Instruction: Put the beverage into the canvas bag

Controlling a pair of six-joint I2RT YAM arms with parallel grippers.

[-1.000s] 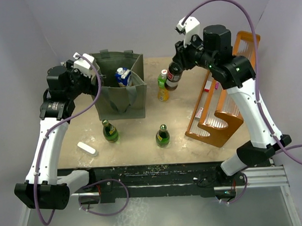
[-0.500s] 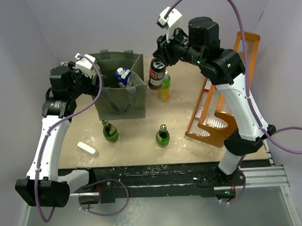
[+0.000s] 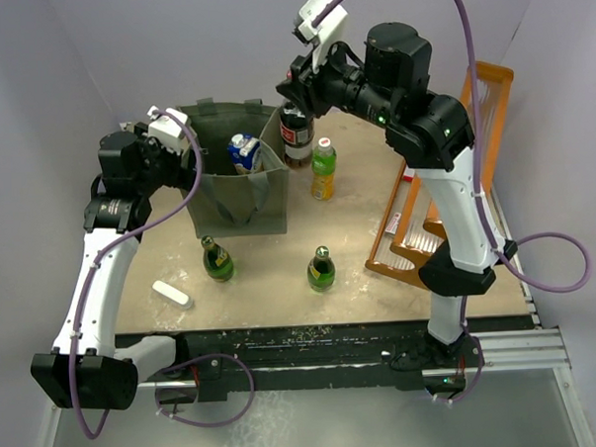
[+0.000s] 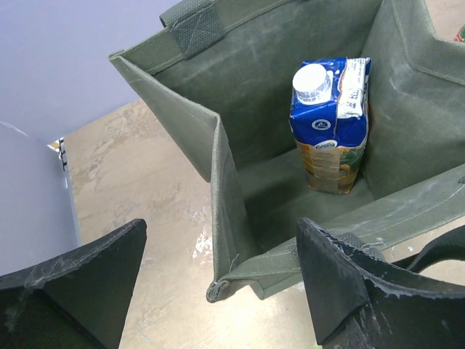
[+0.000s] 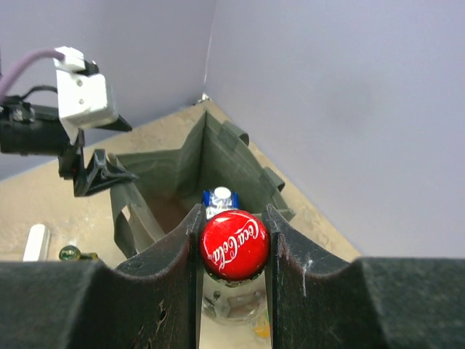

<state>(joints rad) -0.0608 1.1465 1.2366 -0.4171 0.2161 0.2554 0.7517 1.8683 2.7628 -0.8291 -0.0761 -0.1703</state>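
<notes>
Bottle: cola bottle [image 5: 234, 245] is hanging upright, long axis vertical, just outside the right rim of the canvas bag [image 3: 240, 201].
Right gripper [image 3: 294, 97]: is clamping the bottle at its red cap, with the arm reaching high.
Bearing: bag mouth is lying to the bottle's left, with a carton [image 4: 330, 123] inside the bag.
Left gripper [image 4: 218, 247]: is straddling the bag's left wall with its fingers spread.

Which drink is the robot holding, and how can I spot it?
Find the big olive-green canvas bag at the back of the table. By its right edge, a bottle hangs in the right end effector. It alone has a red Coca-Cola cap; the other bottles stand on the table.
</notes>
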